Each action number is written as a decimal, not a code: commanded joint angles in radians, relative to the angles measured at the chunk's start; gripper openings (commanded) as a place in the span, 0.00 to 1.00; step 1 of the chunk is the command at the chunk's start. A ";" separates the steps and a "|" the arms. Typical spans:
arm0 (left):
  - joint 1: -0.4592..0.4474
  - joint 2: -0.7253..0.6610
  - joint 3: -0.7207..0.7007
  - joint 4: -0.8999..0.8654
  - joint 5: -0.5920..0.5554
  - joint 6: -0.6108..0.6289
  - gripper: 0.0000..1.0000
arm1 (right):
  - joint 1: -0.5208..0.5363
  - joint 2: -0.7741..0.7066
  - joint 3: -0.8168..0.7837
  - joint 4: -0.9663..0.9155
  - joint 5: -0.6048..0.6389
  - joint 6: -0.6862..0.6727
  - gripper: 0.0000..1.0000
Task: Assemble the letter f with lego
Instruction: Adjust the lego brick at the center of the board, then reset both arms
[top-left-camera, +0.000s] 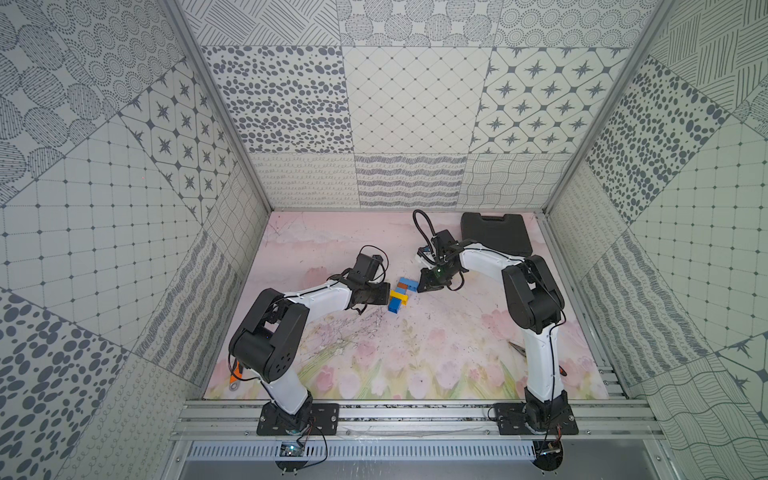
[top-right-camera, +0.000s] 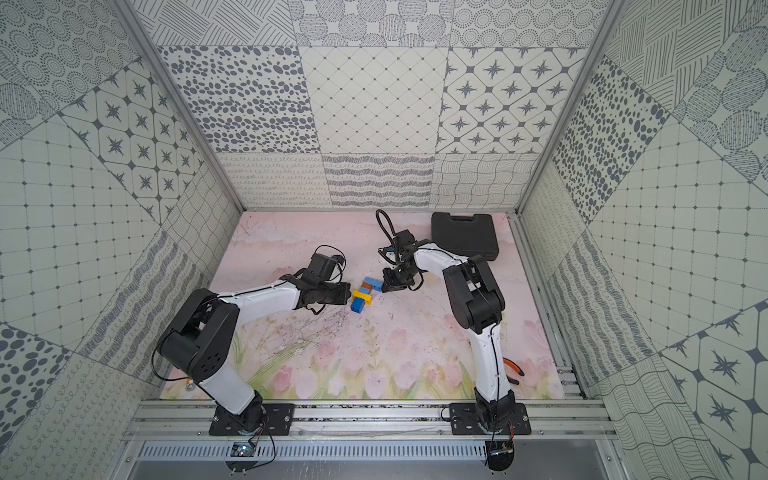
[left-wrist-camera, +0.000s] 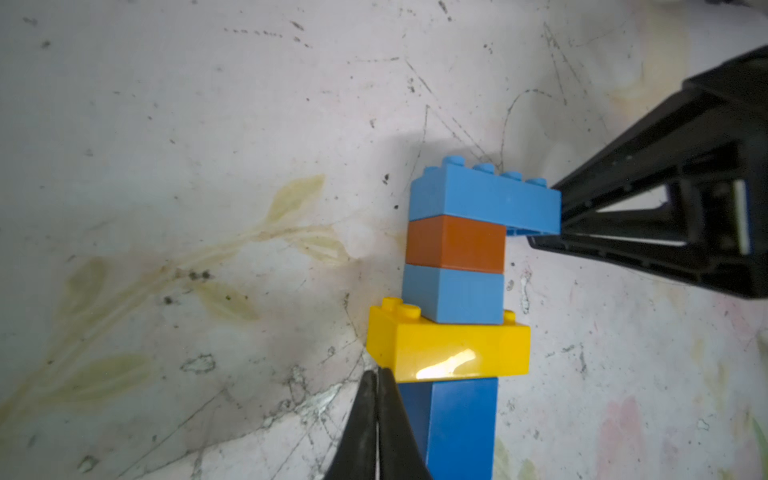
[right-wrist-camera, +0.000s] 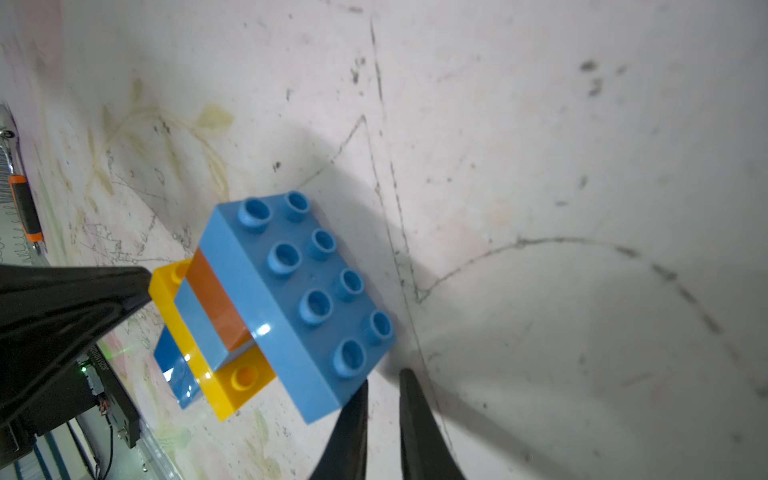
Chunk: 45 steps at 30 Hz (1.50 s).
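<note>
The lego bricks lie joined in a column on the mat in both top views (top-left-camera: 400, 296) (top-right-camera: 364, 297). In the left wrist view the column runs from the long blue brick (left-wrist-camera: 482, 199) through the brown brick (left-wrist-camera: 455, 243), a light blue square (left-wrist-camera: 453, 295) and the long yellow brick (left-wrist-camera: 449, 349) to a dark blue square (left-wrist-camera: 461, 424). My left gripper (left-wrist-camera: 377, 372) is shut and empty, its tip against the yellow brick's end. My right gripper (right-wrist-camera: 384, 376) is shut to a thin slit, holds nothing, and sits at the long blue brick's (right-wrist-camera: 299, 291) end.
A black case (top-left-camera: 496, 232) lies at the back right, behind the right arm. Orange-handled pliers (top-right-camera: 513, 368) lie at the front right beside the right arm's base. Another orange-handled tool (top-left-camera: 236, 374) lies at the front left. Metal rails (top-left-camera: 415, 415) border the front.
</note>
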 joint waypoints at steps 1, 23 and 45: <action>-0.028 0.006 0.011 0.009 0.070 0.006 0.06 | 0.000 0.047 0.060 0.011 -0.008 0.008 0.20; -0.025 -0.357 0.048 -0.296 -0.312 0.058 0.52 | -0.038 -0.448 -0.205 0.103 0.291 0.043 0.59; 0.199 -0.429 -0.045 -0.021 -0.803 0.237 0.99 | -0.208 -1.016 -0.869 0.797 0.894 -0.089 0.98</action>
